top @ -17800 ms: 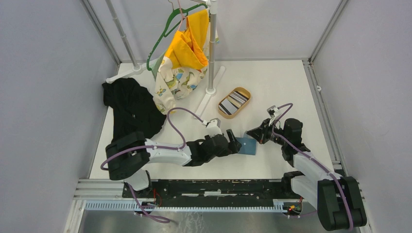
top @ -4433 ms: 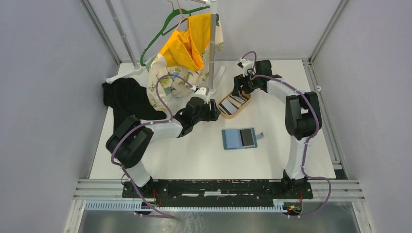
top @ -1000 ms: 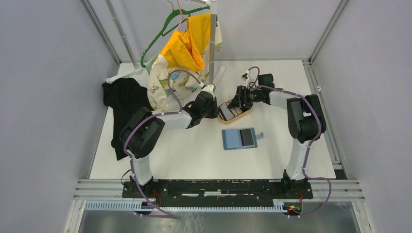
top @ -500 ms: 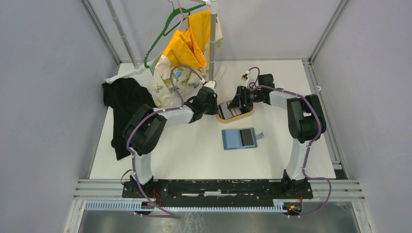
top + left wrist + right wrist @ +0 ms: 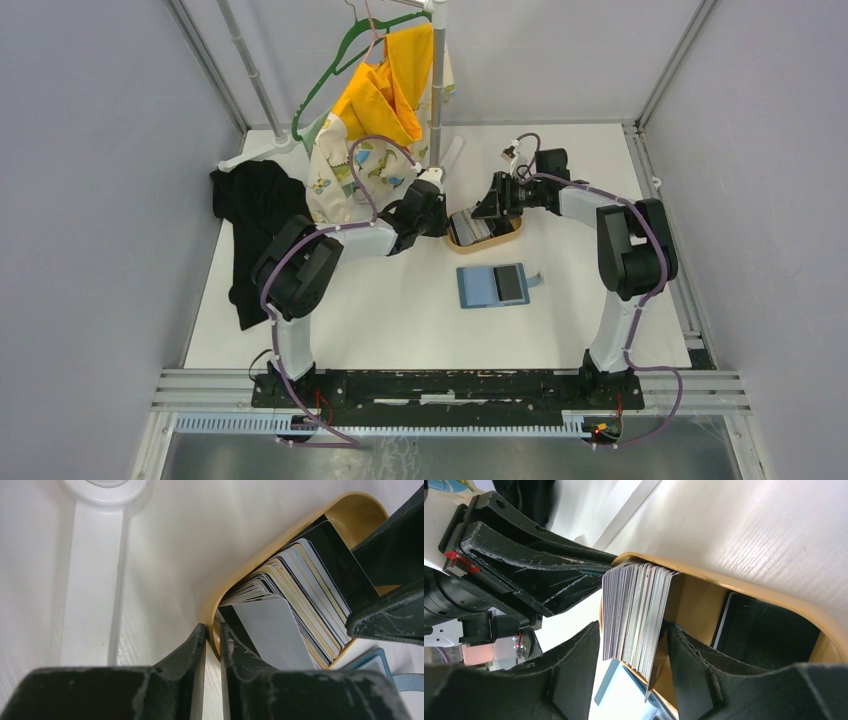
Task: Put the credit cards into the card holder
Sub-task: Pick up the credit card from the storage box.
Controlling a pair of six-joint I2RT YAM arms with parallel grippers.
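Tan wooden tray [image 5: 490, 247] sits at upper centre of the top view. The left pincer [image 5: 213, 630] is narrow, clamped on the rim at the tray's left end. The right pincer [image 5: 634, 626] straddles the cards [image 5: 636, 610], which stand on edge in the tray; whether it grips them I cannot tell. The card holder [image 5: 493, 285] lies open below the tray, apart from it, with open tabletop [image 5: 400, 310] around its edges.
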